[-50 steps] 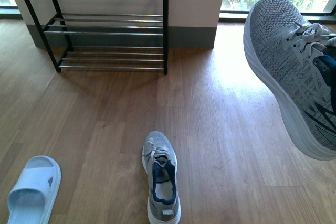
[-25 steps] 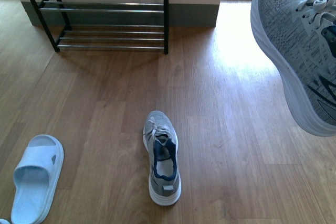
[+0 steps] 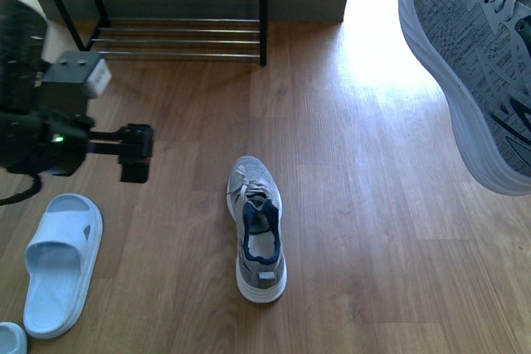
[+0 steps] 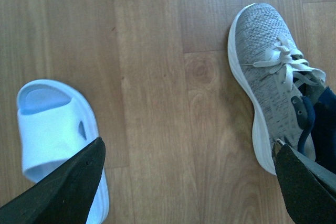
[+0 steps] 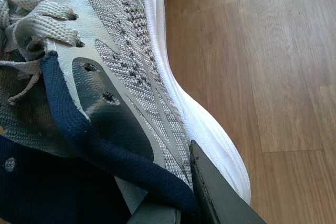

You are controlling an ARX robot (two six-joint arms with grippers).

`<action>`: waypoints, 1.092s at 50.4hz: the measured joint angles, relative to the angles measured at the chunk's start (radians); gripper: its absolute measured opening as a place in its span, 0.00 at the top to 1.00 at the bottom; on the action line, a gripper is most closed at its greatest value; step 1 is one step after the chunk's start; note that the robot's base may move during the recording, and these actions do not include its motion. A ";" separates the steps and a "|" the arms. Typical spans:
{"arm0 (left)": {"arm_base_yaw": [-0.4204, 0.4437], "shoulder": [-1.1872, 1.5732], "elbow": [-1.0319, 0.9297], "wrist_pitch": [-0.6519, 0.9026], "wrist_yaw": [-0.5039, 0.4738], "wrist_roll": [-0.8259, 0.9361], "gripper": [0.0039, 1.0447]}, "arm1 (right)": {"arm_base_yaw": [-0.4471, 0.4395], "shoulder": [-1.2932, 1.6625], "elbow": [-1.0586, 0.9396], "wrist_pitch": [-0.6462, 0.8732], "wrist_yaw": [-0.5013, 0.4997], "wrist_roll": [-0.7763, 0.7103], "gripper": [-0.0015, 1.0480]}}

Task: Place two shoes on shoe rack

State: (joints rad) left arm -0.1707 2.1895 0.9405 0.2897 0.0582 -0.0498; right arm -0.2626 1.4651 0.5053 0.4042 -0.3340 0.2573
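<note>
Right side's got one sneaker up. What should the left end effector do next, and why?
Probably shift the left end effector rightward until the floor sneaker sits inside its open jaws, then lower. It hangs over bare floor between the slide and that sneaker, the mate of the held sneaker.

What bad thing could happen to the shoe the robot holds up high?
The raised grey knit sneaker is pinched only at its navy-lined side by the right fingers, so it might slip and drop. It may also bump the black-framed chrome shoe rack when carried over.
</note>
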 joint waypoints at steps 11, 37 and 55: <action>-0.101 0.192 0.199 -0.069 -0.026 -0.100 0.09 | 0.000 0.000 0.000 0.000 0.000 0.000 0.99; -0.300 0.508 0.452 -0.135 0.072 -0.177 0.09 | 0.000 0.000 0.000 0.000 0.000 0.000 0.99; -0.325 0.638 0.621 -0.220 0.020 -0.231 0.09 | 0.000 0.000 0.000 0.000 0.000 0.000 0.99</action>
State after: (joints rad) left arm -0.4957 2.8273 1.5616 0.0692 0.0784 -0.2810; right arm -0.2626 1.4651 0.5053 0.4042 -0.3340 0.2573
